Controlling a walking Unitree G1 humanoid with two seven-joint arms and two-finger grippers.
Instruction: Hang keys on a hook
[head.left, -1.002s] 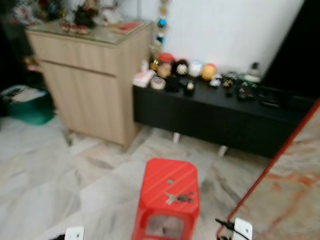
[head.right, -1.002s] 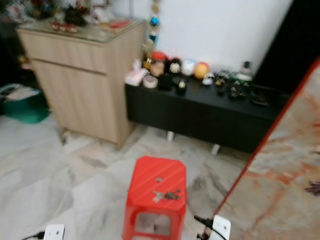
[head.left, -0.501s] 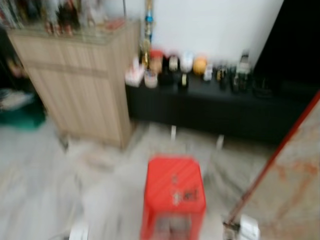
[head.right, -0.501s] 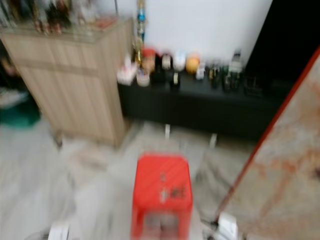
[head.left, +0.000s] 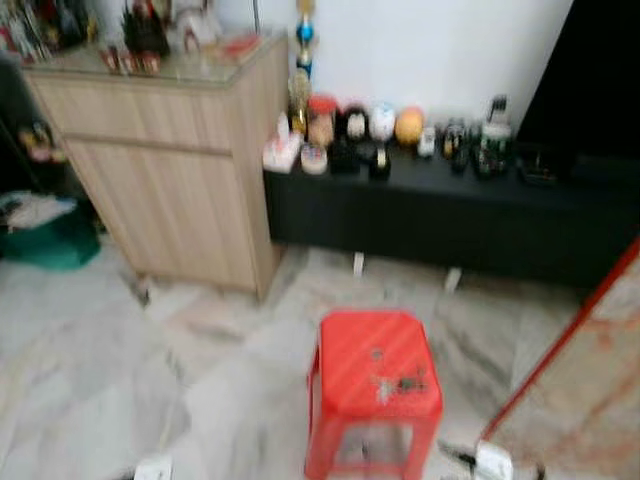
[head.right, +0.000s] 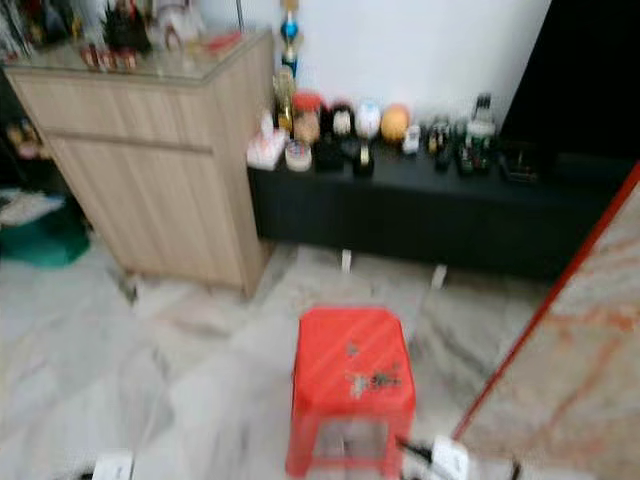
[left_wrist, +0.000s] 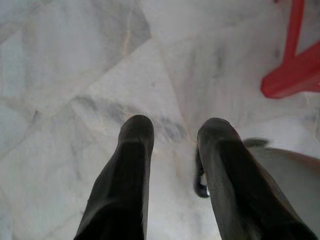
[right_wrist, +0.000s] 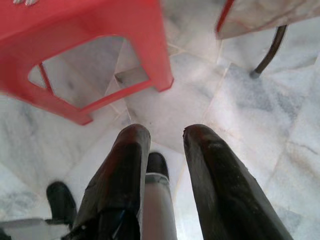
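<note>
Keys (head.left: 398, 383), a small dark and silvery bunch too blurred to show separate parts, lie flat on the ribbed top of a red plastic stool (head.left: 372, 364) that stands on the pale grey-veined marble floor (head.left: 90, 350). They sit toward the stool's right and near side, with one small round hole just beyond them. Behind the stool runs a long low black cabinet (head.left: 440, 215) crowded along its top with small round figurines and bottles (head.left: 382, 130), and at its left end stands a taller light wooden cupboard (head.left: 170, 165) with a glass top carrying more ornaments. A green tub (head.left: 45, 240) holding something white sits on the floor left of the cupboard. A marble-patterned tabletop with a red edge (head.left: 590, 370) juts in on the right.

Both arms hang low, fingers pointing at the floor. The left gripper (left_wrist: 172, 130) has its two black fingers parted over bare marble, holding nothing. The right gripper (right_wrist: 165, 135) likewise has its fingers spread and empty, just short of the stool's legs.
</note>
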